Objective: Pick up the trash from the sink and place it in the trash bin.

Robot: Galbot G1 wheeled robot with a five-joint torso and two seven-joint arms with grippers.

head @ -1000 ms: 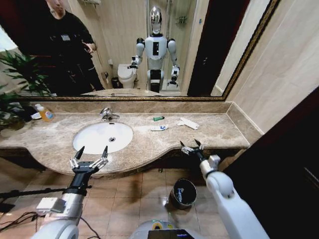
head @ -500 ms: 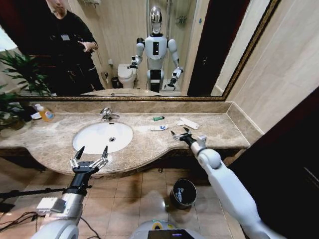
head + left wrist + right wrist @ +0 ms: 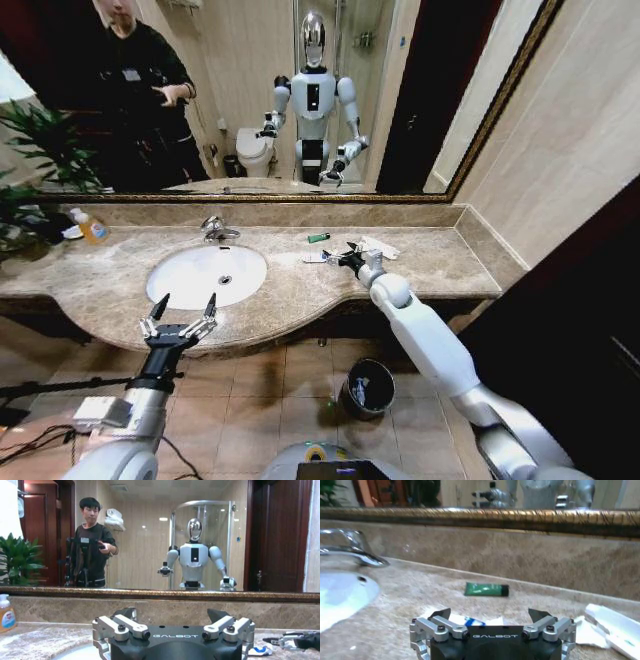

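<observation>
Right now I have the right gripper [image 3: 347, 259] stretched out over the marble counter [image 3: 420, 262], jaws spread wide, hovering just above the white tube with the blue print [image 3: 470, 621] that lies between the sink [image 3: 207, 274] and the flat white packets [image 3: 380, 247]. From the right wrist camera the tube sits between the two fingertips but mostly hidden under the gripper body, so I judge I want to come straight down, keep the tube centred, and close only once the tips reach the stone. It looks thin and light and could skid, so a slow, square pinch seems best. The small green piece [image 3: 486, 589] lies a little further back, apart from the tube; I should avoid nudging it. The trash bin [image 3: 369, 386] waits on the floor below the counter edge. My left gripper [image 3: 179, 322] idles open in front of the basin
</observation>
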